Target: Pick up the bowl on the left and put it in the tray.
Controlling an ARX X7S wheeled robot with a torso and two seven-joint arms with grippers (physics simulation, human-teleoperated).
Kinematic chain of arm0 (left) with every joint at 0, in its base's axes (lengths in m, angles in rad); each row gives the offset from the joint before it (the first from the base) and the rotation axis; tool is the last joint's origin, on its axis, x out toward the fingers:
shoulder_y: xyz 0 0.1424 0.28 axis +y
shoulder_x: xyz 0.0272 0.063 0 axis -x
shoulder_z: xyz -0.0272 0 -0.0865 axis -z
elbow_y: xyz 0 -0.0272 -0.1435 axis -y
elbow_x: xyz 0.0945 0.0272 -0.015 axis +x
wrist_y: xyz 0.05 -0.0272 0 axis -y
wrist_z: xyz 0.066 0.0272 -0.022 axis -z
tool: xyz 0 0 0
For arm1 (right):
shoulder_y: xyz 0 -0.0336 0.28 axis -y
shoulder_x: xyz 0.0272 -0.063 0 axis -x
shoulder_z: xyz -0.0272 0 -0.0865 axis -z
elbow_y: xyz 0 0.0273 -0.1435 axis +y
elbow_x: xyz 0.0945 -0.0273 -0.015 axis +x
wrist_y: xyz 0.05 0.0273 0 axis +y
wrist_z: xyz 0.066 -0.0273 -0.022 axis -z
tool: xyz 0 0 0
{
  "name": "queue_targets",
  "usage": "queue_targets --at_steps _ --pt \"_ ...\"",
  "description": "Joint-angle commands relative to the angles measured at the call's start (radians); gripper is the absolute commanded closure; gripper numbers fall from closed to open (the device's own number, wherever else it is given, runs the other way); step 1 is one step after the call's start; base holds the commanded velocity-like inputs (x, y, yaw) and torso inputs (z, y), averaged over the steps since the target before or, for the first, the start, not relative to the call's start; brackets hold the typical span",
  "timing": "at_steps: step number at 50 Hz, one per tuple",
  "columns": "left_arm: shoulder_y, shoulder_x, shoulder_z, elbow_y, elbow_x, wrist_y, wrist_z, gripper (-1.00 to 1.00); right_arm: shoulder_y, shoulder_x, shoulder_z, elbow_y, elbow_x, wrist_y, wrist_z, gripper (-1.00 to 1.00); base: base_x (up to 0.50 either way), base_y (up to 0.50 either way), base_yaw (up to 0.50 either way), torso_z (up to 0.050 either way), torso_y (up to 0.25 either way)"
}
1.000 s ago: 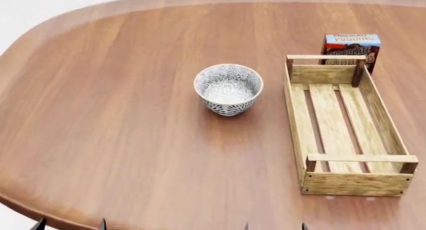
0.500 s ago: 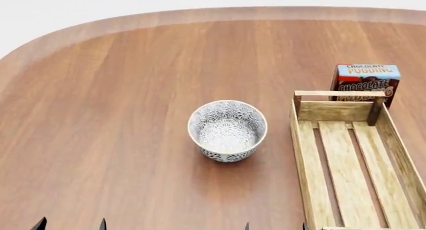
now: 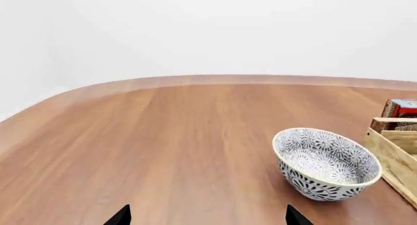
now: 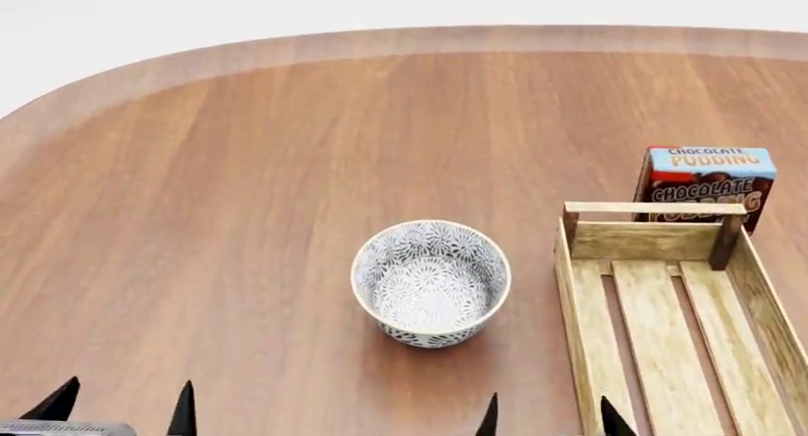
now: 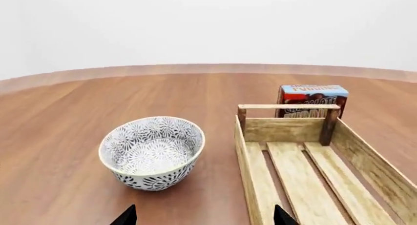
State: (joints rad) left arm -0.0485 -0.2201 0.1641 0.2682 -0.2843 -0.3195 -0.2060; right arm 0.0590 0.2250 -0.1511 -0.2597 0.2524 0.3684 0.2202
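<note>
Left wrist view: the small round white ceramic bowl with grey-blue floral pattern (image 3: 326, 163) stands upright, mouth up, empty, on the brown wooden table (image 3: 163, 147). The left gripper (image 3: 207, 216) fingertips are spread apart, holding nothing.

Head view: the bowl (image 4: 430, 282) sits beside the long light-wood slatted tray (image 4: 667, 322), apart from it. The tray's long axis runs toward the far edge; it is empty. A chocolate pudding box (image 4: 705, 185) stands behind its far end.

Right wrist view: the right gripper (image 5: 203, 216) is likewise spread, empty.
</note>
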Motion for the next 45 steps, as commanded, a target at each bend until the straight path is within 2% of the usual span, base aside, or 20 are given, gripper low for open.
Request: queue_targets --at_steps 1,7,12,15,29,30,37,45 --pt "-0.054 -0.087 -0.068 0.416 -0.201 -0.423 -0.053 -1.00 0.075 0.089 0.090 -0.437 0.163 0.479 0.086 -1.00 0.00 0.00 0.00 0.000 0.000" --pt "-0.076 -0.116 -0.124 0.545 -0.296 -0.550 -0.086 -1.00 0.164 0.103 0.178 -0.609 0.269 0.729 0.146 -1.00 0.00 0.00 0.00 0.000 0.000" --pt "-0.073 -0.113 -0.206 0.580 -0.416 -0.548 -0.040 -1.00 0.216 0.115 0.220 -0.674 0.311 0.807 0.163 -1.00 0.00 0.00 0.00 0.009 0.000" --pt "-0.087 -0.112 -0.222 0.585 -0.440 -0.569 -0.055 -1.00 0.225 0.112 0.245 -0.705 0.333 0.833 0.170 -1.00 0.00 0.00 0.00 0.050 0.000" --pt "-0.098 -0.111 -0.237 0.577 -0.479 -0.591 -0.077 -1.00 0.217 0.136 0.252 -0.723 0.352 0.817 0.171 -1.00 0.00 0.00 0.00 0.050 0.000" --pt "-0.089 -0.097 -0.257 0.551 -0.497 -0.582 -0.072 -1.00 0.203 0.142 0.233 -0.691 0.327 0.774 0.161 -1.00 0.00 0.00 0.00 0.050 0.000" --pt "-0.073 -0.102 -0.230 0.551 -0.452 -0.551 -0.073 -1.00 0.196 0.150 0.221 -0.678 0.323 0.754 0.166 -1.00 0.00 0.00 0.00 0.050 0.000" --pt "-0.081 -0.102 -0.243 0.548 -0.477 -0.560 -0.081 -1.00 0.193 0.157 0.214 -0.677 0.324 0.745 0.174 -1.00 0.00 0.00 0.00 0.050 0.000"
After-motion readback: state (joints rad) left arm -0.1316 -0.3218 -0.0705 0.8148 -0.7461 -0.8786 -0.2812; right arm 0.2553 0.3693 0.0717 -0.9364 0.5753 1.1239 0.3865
